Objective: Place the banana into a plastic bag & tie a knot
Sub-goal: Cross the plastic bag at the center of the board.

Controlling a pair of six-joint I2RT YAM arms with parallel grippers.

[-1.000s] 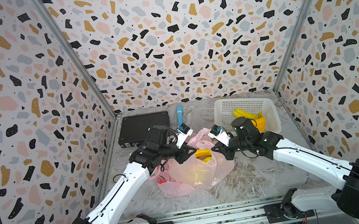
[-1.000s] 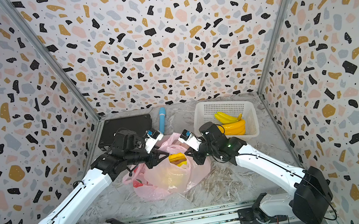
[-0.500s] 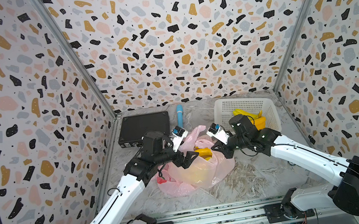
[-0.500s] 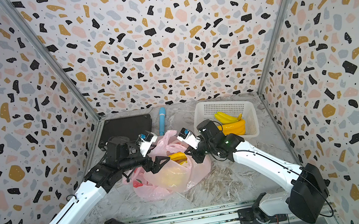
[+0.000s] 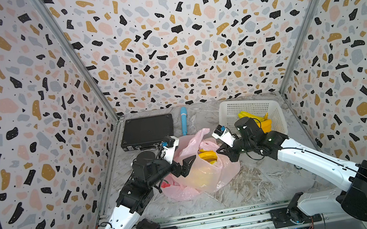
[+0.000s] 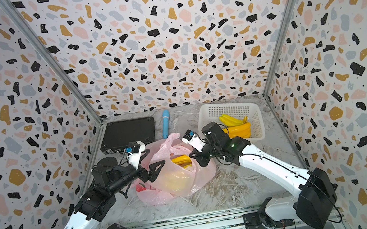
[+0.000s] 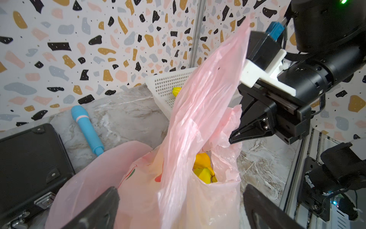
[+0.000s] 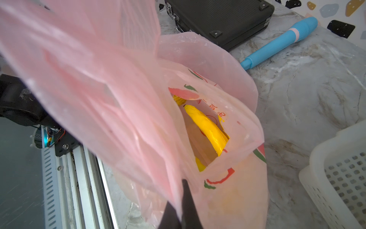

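The banana (image 5: 208, 157) lay inside the plastic bag (image 5: 202, 177), its yellow top showing through the bag's open mouth in both top views and in both wrist views (image 8: 206, 126). The pink bag sat slumped on the marble table (image 5: 251, 184) about midway between the two arms, with one long strip of its film standing up above the mouth (image 7: 198, 99). The right gripper (image 7: 233, 139) was clenched on the bag's film at the mouth's edge on its own side, and the right wrist view showed pink plastic running down into the closed fingers (image 8: 185, 198). The left gripper (image 7: 181, 189) stood released, jaws wide apart on either side of the bag's upper part, clamping nothing. Behind the bag, a white basket (image 5: 224, 113) near the right wall held spare bananas (image 5: 255, 118). A black case (image 5: 147, 130) lay in the far left corner, and a blue stick-shaped object (image 5: 184, 120) rested on the table between the case and the basket, one end near the bag.
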